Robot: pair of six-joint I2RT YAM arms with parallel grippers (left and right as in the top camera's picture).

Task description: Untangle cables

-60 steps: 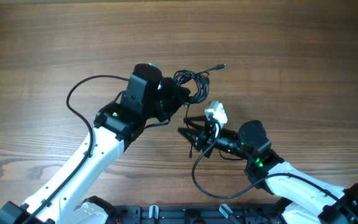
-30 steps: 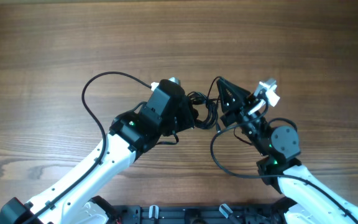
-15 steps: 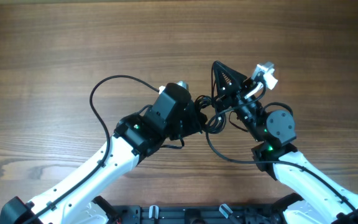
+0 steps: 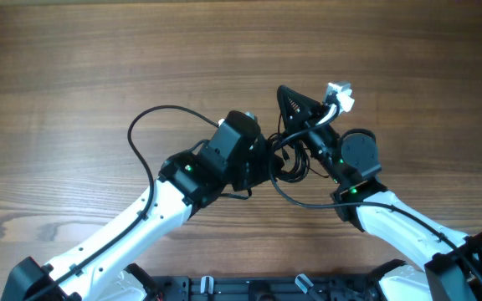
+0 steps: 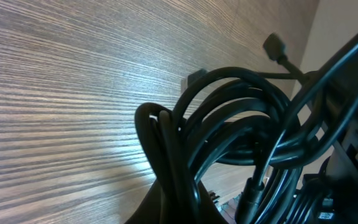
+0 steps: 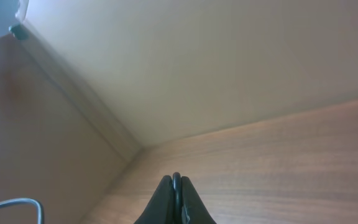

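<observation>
No text, no labels (none legible)

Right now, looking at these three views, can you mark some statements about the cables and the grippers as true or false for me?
1. The cables are bunched into one coil. True.
2. The right gripper is wide open. False: its fingers are pressed together and nothing shows between them.
3. A plug end sticks out of the coil. True.
4. The table is white plastic. False: it is brown with a wood grain.
5. The coil lies alone at the far left corner of the table. False: it sits between the ends of the two arms, near the middle.
</observation>
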